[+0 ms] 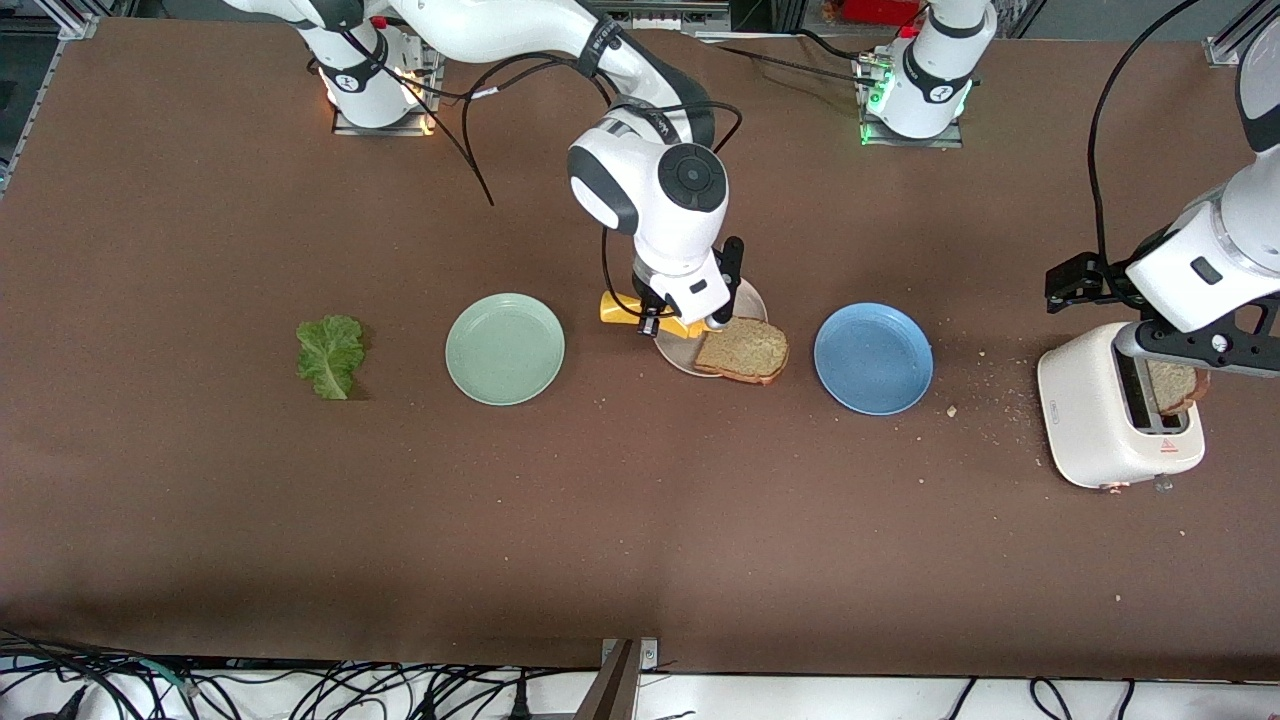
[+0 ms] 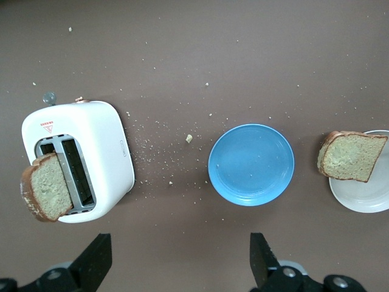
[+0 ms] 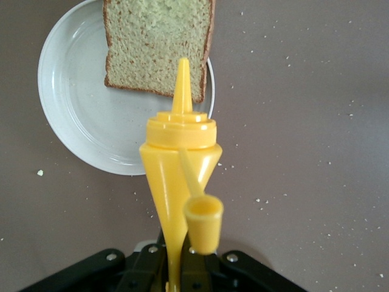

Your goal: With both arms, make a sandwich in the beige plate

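Bread slice (image 1: pixel 744 350) overhanging beige plate (image 1: pixel 676 354) rim; second slice (image 1: pixel 1176 386) in toaster; lettuce leaf (image 1: pixel 330 356) on table

The only sign that can be made out is a small red warning triangle printed on top of the white toaster (image 1: pixel 1120 415), with a line of tiny red print under it that is too small to read. A small dark mark on the toaster's side wall cannot be read either. No other text, brand or number is legible.
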`<state>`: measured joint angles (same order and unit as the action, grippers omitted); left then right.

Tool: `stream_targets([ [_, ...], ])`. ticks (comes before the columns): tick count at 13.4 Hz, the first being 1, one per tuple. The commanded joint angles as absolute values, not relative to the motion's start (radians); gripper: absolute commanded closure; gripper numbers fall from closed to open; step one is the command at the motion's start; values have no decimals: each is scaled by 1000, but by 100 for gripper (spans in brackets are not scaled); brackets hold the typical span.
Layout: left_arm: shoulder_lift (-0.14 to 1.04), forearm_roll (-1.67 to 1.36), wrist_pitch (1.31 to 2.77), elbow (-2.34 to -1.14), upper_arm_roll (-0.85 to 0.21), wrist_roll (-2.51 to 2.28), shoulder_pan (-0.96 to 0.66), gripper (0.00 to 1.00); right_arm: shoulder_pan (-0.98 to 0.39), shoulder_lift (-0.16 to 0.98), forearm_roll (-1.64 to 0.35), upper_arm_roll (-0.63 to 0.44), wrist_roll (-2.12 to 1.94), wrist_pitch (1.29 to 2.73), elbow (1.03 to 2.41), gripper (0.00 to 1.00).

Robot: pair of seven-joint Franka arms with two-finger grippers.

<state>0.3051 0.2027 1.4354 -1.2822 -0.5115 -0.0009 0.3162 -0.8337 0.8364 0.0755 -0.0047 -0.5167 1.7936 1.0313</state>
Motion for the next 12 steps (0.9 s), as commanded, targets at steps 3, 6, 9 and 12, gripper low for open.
stream_targets([
  [3,291,221,1422,-1282,-517,-8,321,0,-783,816,-9,8,-567,1773,1028,100],
  [6,291,221,1422,-1282,-517,-8,321,0,-717,796,-127,6,-626,1770,1028,100],
  [9,291,221,1422,-1282,-517,-8,321,0,-620,792,-364,6,-718,1761,1028,100],
  [12,291,221,1422,-1282,-517,-8,321,0,-514,790,-561,8,-814,1688,1029,100],
])
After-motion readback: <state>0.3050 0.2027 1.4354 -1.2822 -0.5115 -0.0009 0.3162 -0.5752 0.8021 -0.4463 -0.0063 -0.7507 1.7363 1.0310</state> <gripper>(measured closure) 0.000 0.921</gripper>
